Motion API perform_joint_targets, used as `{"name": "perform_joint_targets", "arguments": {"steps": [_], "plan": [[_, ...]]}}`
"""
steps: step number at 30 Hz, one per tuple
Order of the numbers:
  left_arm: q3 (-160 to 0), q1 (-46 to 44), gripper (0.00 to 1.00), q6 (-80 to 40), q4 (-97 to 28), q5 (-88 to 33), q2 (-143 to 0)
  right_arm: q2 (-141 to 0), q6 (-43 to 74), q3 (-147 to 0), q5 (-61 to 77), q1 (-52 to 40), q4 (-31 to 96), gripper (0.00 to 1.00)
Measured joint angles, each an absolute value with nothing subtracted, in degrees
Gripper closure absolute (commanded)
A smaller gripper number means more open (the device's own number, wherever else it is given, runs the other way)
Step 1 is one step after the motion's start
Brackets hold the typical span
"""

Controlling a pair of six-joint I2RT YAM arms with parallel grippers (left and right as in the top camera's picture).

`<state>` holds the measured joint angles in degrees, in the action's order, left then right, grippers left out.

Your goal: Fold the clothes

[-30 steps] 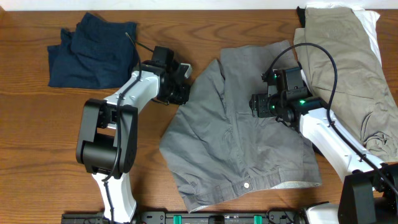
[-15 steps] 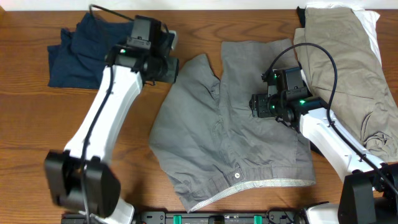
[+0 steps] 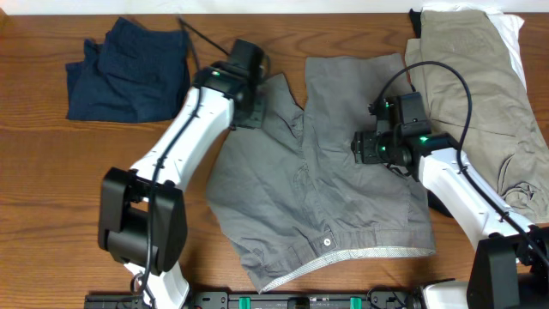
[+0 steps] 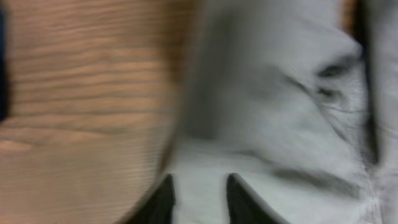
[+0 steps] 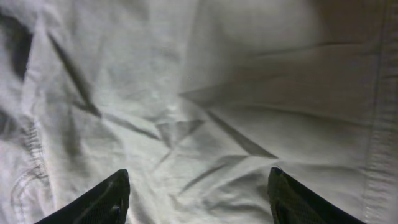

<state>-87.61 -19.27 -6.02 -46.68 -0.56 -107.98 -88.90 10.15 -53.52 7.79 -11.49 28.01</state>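
The mid-grey shorts [image 3: 326, 189] lie spread flat in the middle of the table, with the snap button [image 3: 327, 243] and the pale inner waistband [image 3: 377, 254] at the near edge. My left gripper [image 3: 252, 106] hovers over the top-left leg hem. In the blurred left wrist view its fingers [image 4: 199, 183] stand a little apart over grey fabric [image 4: 273, 112], right at the fabric's edge. My right gripper [image 3: 364, 148] is over the right leg. In the right wrist view its fingers [image 5: 199, 186] are wide open and empty above wrinkled grey cloth [image 5: 205, 93].
A crumpled navy garment [image 3: 129, 70] lies at the back left. A khaki garment [image 3: 480, 94] lies on white fabric [image 3: 513, 27] at the back right, with something black [image 3: 415, 21] beside it. Bare wood [image 3: 51, 197] shows at the left.
The left gripper dragged the shorts' left leg up and leftward, spreading it, then swung right over the leg hem while the shorts stayed still. The right gripper shifted slightly right.
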Motion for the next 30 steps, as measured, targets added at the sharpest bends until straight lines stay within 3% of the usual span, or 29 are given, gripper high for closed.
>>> {"name": "perform_joint_targets", "arguments": {"steps": [2,6,13,14,16,19,30], "plan": [[-87.61,-17.02,0.36,-6.17,-46.24,-0.21,-107.94,-88.90,10.15,-53.52,7.70,-11.07,28.01,0.30],[-87.61,-12.88,0.27,-4.08,-46.26,-3.97,-107.94,-88.90,10.15,-53.52,7.73,-11.05,28.01,0.27],[-87.64,-11.90,0.25,2.57,-48.40,-15.81,-111.61,-88.90,9.72,-53.52,7.92,-10.87,27.90,0.25],[-87.64,-11.97,0.27,3.55,-48.84,-17.56,-112.84,-88.90,9.56,-53.52,8.12,-10.63,27.88,0.25],[-87.61,-12.10,0.41,4.67,-49.30,-19.86,-114.96,-88.90,9.32,-53.52,8.25,-10.11,27.88,0.25],[-87.55,-12.10,0.92,6.07,-49.56,-22.13,-117.10,-88.90,8.84,-53.52,8.58,-9.02,27.90,0.25],[-91.37,-9.32,0.94,4.43,-56.69,-24.27,-113.56,-88.73,8.05,-53.52,9.80,-5.15,29.58,0.25]]}}
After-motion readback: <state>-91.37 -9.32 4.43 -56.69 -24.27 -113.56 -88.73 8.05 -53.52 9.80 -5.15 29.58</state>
